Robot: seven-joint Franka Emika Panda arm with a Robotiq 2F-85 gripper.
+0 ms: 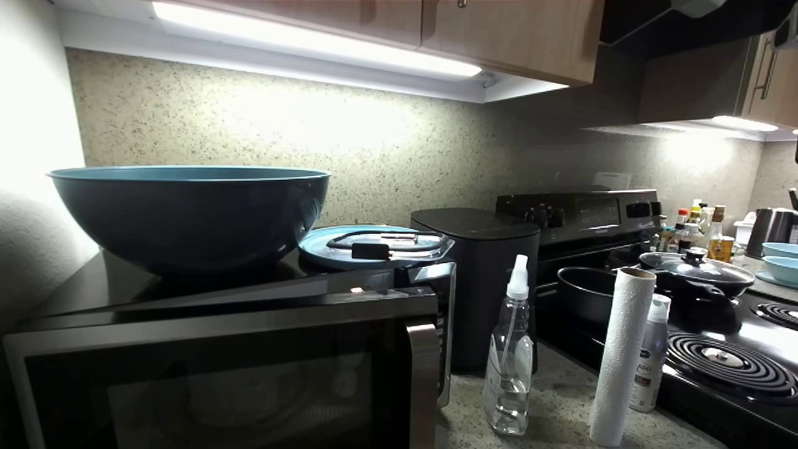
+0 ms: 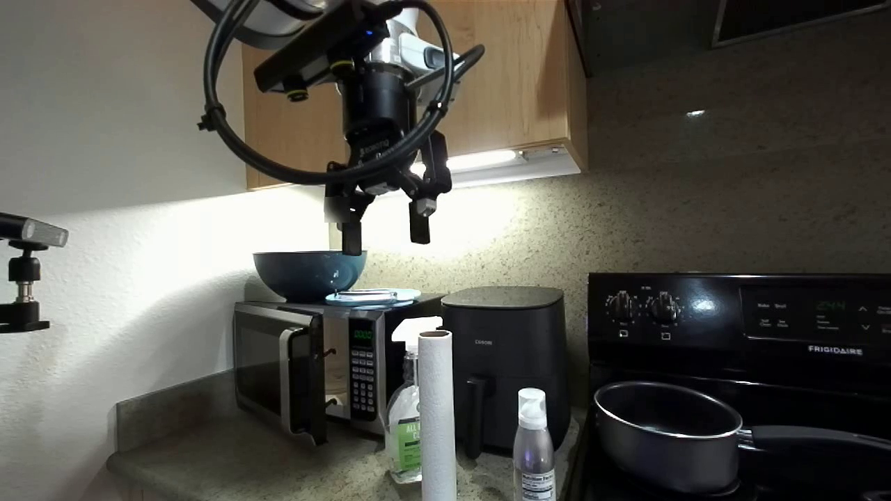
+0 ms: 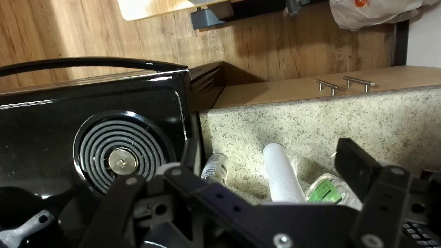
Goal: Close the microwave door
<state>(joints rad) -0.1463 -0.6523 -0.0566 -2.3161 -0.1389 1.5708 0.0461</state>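
Closest in an exterior view, one microwave door [image 1: 237,386] stands ajar, swung out from one microwave [image 2: 363,379] on the counter [image 2: 230,459]: task not done, the closing push left. Empty jaws hang apart above, clear of the door. On top: one large bowl [image 1: 187,221], one plate [image 1: 318,246], perhaps more stacked beneath; alongside: one air fryer [image 2: 502,369], one spray bottle [image 1: 511,368], one paper roll [image 2: 437,417], one spray can [image 2: 534,445].
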